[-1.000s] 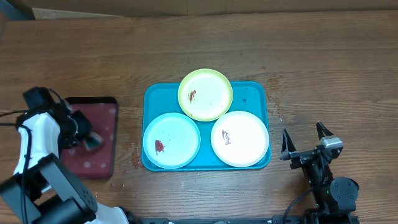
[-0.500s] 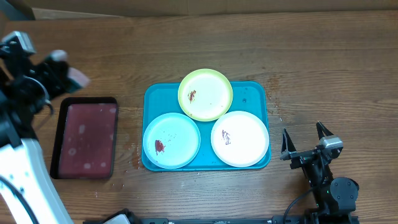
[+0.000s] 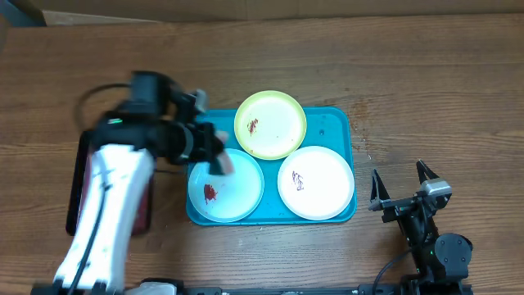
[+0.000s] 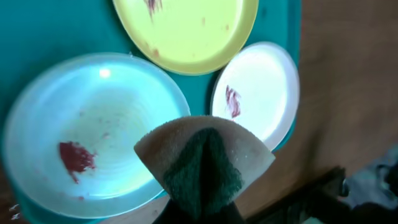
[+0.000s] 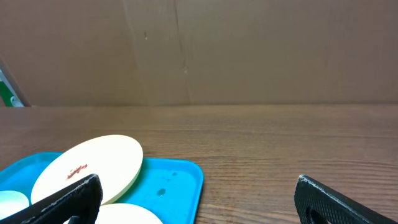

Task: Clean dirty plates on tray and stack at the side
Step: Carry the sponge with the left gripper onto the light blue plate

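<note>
The plates sit three together in the turquoise tray point(image 3: 329, 123) at the middle of the tabletop point(image 3: 409, 74), none yet stacked at the side. From overhead, the yellow-green plate point(image 3: 270, 124) lies at the far edge, the light blue plate point(image 3: 239, 195) front left and the white plate point(image 3: 316, 182) front right. The left arm point(image 3: 115, 176) reaches in across the dark red tray point(image 3: 75, 197), its jaws pinching a sponge point(image 3: 221, 162) over the blue plate's far rim. That plate's red smudge point(image 3: 210, 192) lies just nearer the robot than the sponge. I'd judge this plate is first to be wiped, and the left arm is much the nearer. Being round, it offers no long axis to line up with. In the left wrist view the folded sponge point(image 4: 205, 165) hangs over the blue plate point(image 4: 93, 124), the smudge point(image 4: 76, 157) off to one side. Whether it touches the plate, I cannot tell. The right wrist view shows the right jaws spread wide and empty, raised over bare tabletop, well apart from the tray point(image 5: 177, 180) and its plates.
</note>
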You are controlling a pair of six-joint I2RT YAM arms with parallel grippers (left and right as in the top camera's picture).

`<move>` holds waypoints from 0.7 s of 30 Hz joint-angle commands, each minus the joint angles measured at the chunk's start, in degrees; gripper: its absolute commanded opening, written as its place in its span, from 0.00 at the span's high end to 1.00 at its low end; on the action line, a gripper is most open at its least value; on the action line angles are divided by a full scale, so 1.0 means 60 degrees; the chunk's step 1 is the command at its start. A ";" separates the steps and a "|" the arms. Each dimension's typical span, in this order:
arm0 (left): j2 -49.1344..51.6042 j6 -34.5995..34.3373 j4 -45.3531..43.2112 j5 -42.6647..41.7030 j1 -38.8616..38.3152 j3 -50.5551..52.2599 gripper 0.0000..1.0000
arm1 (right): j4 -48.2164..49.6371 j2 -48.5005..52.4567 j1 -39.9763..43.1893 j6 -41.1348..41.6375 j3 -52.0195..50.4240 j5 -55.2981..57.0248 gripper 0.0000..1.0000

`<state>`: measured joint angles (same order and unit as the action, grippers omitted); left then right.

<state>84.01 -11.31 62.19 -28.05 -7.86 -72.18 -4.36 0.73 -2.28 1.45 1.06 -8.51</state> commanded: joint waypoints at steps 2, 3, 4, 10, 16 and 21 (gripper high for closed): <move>0.0841 -0.1286 -0.0729 0.1537 -0.0943 0.0681 0.96 | 0.0036 -0.0058 0.0036 -0.0036 -0.0098 0.0131 0.00; 0.1075 -0.1596 -0.0809 0.2029 -0.1104 0.0696 0.96 | 0.0036 -0.0058 0.0036 -0.0033 -0.0098 0.0131 0.00; 0.1264 -0.1818 -0.0860 0.2401 -0.1217 0.0699 0.96 | 0.0036 -0.0058 0.0036 -0.0036 -0.0098 0.0131 0.00; 0.2229 -0.2448 -0.0965 0.3104 -0.1388 0.0699 0.96 | 0.0036 -0.0058 0.0036 -0.0036 -0.0098 0.0131 0.00; 0.3049 -0.2437 -0.1373 0.2616 -0.1392 0.0699 0.96 | 0.0036 -0.0058 0.0036 -0.0033 -0.0098 0.0131 0.00; 0.3490 -0.2375 -0.1486 0.2076 -0.1392 0.0699 0.86 | 0.0036 -0.0058 0.0036 -0.0033 -0.0098 0.0131 0.00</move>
<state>103.66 -25.02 53.34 -13.06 -16.10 -67.94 -4.32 0.73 -2.26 1.45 1.06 -8.49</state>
